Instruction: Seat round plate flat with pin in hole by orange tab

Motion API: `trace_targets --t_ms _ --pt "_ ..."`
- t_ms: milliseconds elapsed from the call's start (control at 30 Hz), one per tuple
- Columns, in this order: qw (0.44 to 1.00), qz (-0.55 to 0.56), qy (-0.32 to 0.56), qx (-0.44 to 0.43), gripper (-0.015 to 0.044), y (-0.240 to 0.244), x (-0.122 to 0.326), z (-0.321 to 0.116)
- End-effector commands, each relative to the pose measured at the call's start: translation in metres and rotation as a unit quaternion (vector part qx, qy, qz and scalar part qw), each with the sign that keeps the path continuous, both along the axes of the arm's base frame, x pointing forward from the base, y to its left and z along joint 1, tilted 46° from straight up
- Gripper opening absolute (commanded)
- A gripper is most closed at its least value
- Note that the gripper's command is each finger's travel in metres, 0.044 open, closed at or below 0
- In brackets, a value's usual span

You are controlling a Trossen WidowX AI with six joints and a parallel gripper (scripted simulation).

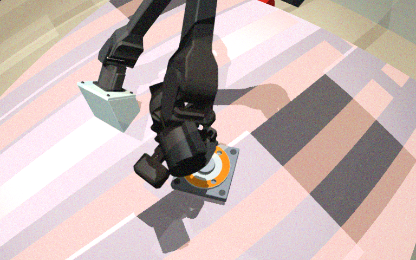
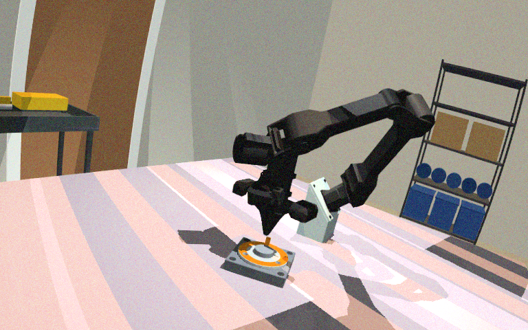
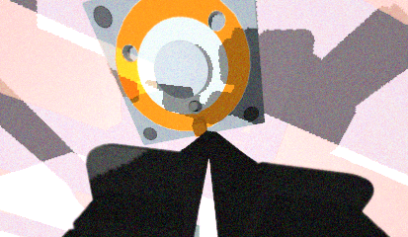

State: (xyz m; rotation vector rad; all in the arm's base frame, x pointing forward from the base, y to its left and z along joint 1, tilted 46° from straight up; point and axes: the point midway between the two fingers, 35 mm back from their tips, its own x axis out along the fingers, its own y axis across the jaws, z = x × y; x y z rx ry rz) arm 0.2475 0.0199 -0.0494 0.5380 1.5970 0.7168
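— What's hard to see, going left to right?

— In the top view the arm hides the left part of the round plate (image 1: 207, 170) and base (image 1: 226, 186). The post (image 3: 183, 64) shows at the plate's centre in the wrist view. A small hole sits just above the orange tab (image 3: 199, 125); whether the pin fills it, I cannot tell.

— The jaws?

— The gripper (image 3: 208, 148) has its jaws pressed together on nothing, tips just at the tab.

— Room around?

— The striped worktop (image 2: 95, 245) spreads wide left of the base; the arm's white mount (image 2: 317, 214) stands near, to the right.
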Motion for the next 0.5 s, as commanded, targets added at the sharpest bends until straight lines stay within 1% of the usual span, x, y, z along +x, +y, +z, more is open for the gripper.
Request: trace_targets --t_ms 0,133,467 --pt "1.000 -0.001 -0.006 -0.003 0.0000 -0.015 0.005 0.013" --pt "1.000 -0.001 -0.006 -0.003 0.0000 -0.028 0.005 0.029" --pt "1.000 -0.005 -0.006 -0.001 0.0000 -0.024 0.006 0.024"
